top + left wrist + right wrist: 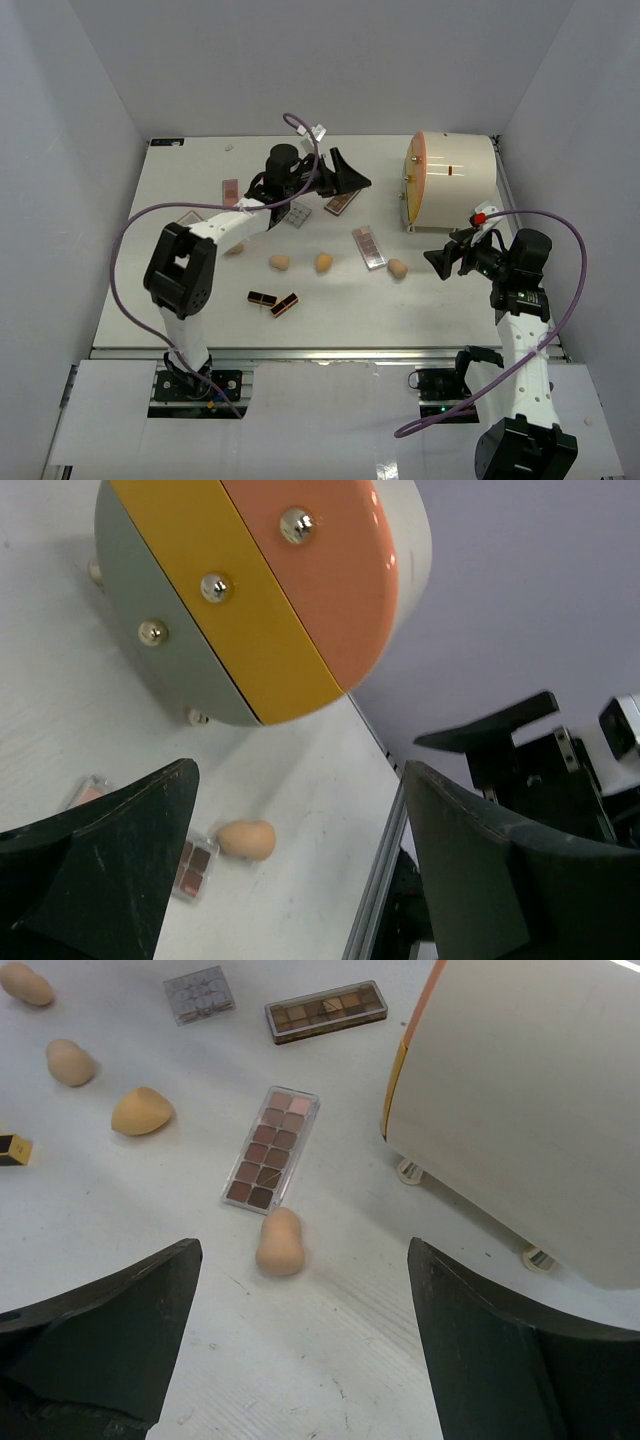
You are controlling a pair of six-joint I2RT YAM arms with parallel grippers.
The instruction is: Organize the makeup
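Note:
The makeup lies scattered over the white table. Peach sponges sit mid-table, with two black-and-gold lipsticks nearer the front. A pink palette, a brown palette and a grey square palette lie further back. My left gripper hangs open above the brown palette, holding nothing; its wrist view shows a sponge by a palette. My right gripper is open and empty, just right of a sponge touching the pink palette.
A large cream cylinder with an orange, yellow and grey knobbed front stands at the back right on small feet. Another palette lies back left. The table's metal front rail runs before the arm bases. Grey walls enclose three sides.

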